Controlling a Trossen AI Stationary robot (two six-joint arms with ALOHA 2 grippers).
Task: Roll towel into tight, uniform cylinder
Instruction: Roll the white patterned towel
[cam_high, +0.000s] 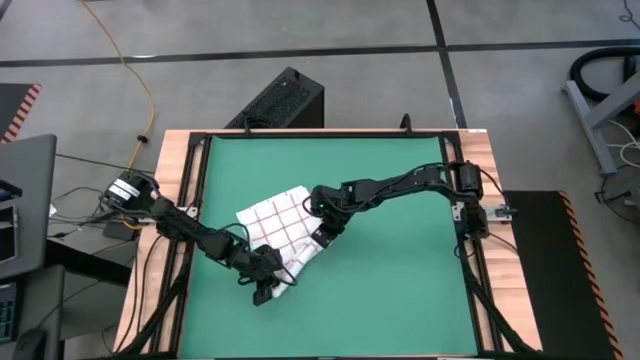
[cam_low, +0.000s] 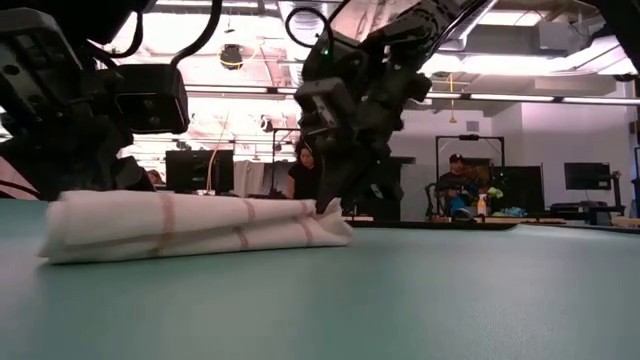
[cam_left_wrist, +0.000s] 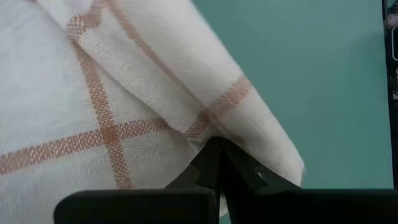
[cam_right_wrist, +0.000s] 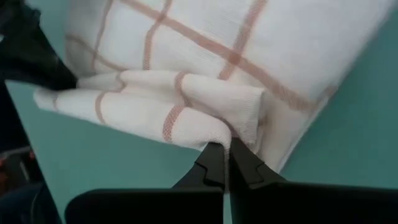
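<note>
Left gripper (cam_high: 268, 290) pinched shut on towel (cam_high: 277, 229) roll end, 7 o'clock of mat (cam_high: 400, 300). Towel partly rolled, left of centre, flat part toward 12. Right gripper (cam_high: 325, 240) clamps other roll end, near centre of mat. Both ends held, likely to keep roll even and tight.

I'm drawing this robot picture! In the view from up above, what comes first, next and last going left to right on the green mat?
left gripper → towel → right gripper → bare green mat
</note>
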